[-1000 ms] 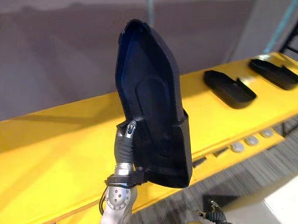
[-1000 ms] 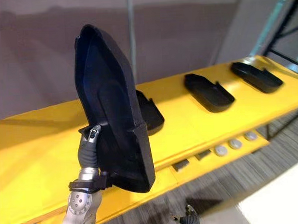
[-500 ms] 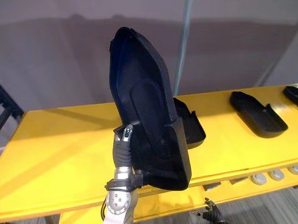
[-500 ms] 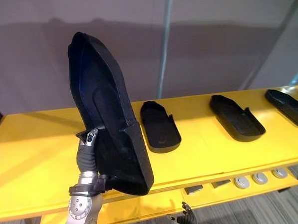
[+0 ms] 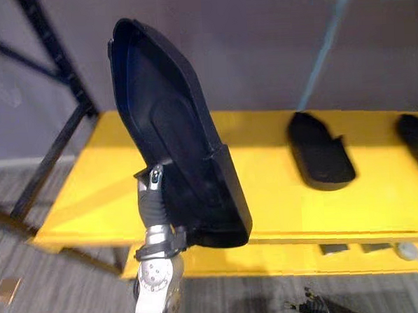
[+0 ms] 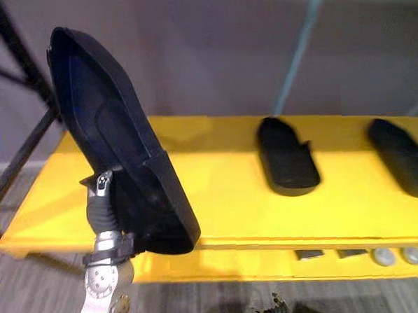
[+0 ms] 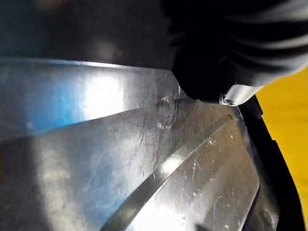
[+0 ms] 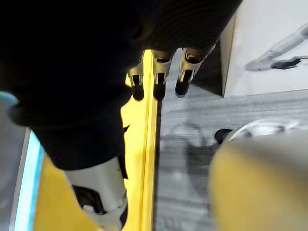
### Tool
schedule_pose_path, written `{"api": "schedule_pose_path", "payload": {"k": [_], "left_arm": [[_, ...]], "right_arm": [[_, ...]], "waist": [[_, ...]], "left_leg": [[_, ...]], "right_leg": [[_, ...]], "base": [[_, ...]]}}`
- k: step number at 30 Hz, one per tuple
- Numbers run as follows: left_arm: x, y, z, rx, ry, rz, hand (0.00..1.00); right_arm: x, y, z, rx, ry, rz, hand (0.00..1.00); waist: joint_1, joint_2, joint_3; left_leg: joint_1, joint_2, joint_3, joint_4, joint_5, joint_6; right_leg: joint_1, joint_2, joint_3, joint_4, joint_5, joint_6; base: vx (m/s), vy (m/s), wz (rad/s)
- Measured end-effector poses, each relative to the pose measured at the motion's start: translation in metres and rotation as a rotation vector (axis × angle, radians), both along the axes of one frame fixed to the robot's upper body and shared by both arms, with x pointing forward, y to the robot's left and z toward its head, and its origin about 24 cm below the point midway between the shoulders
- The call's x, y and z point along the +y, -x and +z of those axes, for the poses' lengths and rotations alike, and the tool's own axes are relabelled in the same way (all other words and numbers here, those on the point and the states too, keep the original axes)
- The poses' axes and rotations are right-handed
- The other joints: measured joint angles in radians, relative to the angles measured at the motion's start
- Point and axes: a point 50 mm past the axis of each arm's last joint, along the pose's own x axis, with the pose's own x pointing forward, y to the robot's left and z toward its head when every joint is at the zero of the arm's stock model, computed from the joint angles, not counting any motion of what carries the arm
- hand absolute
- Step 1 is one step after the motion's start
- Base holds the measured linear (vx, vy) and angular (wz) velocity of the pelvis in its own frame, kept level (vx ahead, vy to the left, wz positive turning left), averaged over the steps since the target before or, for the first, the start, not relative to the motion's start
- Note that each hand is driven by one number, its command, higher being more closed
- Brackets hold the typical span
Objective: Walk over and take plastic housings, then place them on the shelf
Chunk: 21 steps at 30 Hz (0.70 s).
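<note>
Plastic housing (image 5: 172, 130) stands upright, gripped by left robot hand (image 5: 153, 199).

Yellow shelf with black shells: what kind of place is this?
Likely a workshop or factory storeroom: a yellow shelf on a dark metal rack, black plastic housings lying in a row, and the left hand holding another housing.

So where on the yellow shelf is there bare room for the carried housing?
Bare: the yellow shelf from its left end to the nearest lying housing. Crowded: rightward, where a second lying housing follows. The left hand holds the carried housing.
</note>
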Motion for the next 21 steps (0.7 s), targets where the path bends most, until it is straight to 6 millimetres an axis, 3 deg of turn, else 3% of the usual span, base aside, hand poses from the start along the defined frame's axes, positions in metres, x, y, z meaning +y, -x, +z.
{"api": "schedule_pose_path", "payload": {"k": [4, 6, 7, 8, 9, 12, 15, 21], "left_arm": [[0.000, 0.000, -0.006, 0.023, -0.033, -0.027, 1.00], [-0.001, 0.000, -0.012, 0.050, -0.033, -0.028, 1.00], [0.000, 0.000, -0.015, 0.066, -0.038, -0.025, 1.00], [0.000, 0.000, -0.020, 0.086, -0.040, -0.027, 1.00], [-0.001, 0.000, -0.022, 0.098, -0.041, -0.026, 1.00], [-0.003, 0.004, -0.030, 0.140, -0.031, -0.030, 1.00], [-0.005, 0.004, -0.031, 0.148, -0.055, -0.042, 1.00], [0.001, 0.000, -0.041, 0.187, -0.082, -0.023, 1.00]], "right_arm": [[0.009, -0.003, -0.001, -0.005, -0.021, 0.008, 0.00], [0.011, 0.001, -0.002, 0.006, -0.027, 0.006, 0.00], [0.013, -0.001, -0.002, -0.003, -0.040, 0.001, 0.00], [0.015, -0.002, -0.001, -0.008, -0.046, 0.005, 0.00], [0.016, -0.002, -0.001, -0.009, -0.048, 0.005, 0.00], [0.018, 0.000, -0.002, -0.009, -0.065, -0.006, 0.00], [0.018, 0.000, -0.002, -0.010, -0.068, -0.010, 0.00], [0.014, 0.002, -0.002, -0.012, -0.069, -0.057, 0.00]], "waist": [[0.017, -0.007, 0.009], [0.027, -0.003, 0.017], [0.024, 0.003, 0.027], [0.023, -0.006, 0.031], [0.027, -0.009, 0.032], [0.022, -0.018, 0.029], [0.017, -0.008, 0.022], [0.011, -0.011, 0.005]], "left_leg": [[-0.061, -0.026, -0.050, 0.053, -0.001, 0.003], [-0.051, -0.037, -0.051, 0.039, 0.007, 0.025], [-0.041, -0.033, -0.050, 0.018, 0.022, 0.048], [-0.032, -0.031, -0.052, 0.007, 0.031, 0.056], [-0.024, -0.031, -0.047, 0.005, 0.030, 0.057], [-0.028, -0.052, -0.052, -0.020, 0.044, 0.029], [0.004, -0.036, -0.067, -0.116, 0.111, 0.020], [0.101, -0.019, -0.063, -0.272, 0.182, -0.012]], "right_leg": [[-0.006, -0.010, 0.009, 0.004, 0.054, -0.016], [-0.052, -0.010, 0.140, 0.085, 0.042, -0.036], [-0.094, 0.026, 0.250, 0.179, -0.039, -0.022], [-0.116, 0.075, 0.285, 0.266, -0.117, -0.015], [-0.119, 0.094, 0.280, 0.287, -0.151, -0.016], [-0.082, 0.128, 0.300, 0.187, -0.260, -0.019], [-0.066, 0.162, 0.294, 0.131, -0.228, -0.042], [-0.012, 0.193, 0.283, 0.072, -0.199, -0.052]], "base": [[-0.11, 0.156, 0.44], [-0.14, 0.086, 0.12], [-0.15, -0.023, 0.06], [-0.15, -0.093, 0.04], [-0.12, -0.125, -0.04], [-0.10, -0.158, -0.04], [0.01, -0.171, 0.07], [0.12, -0.089, 0.01]]}}
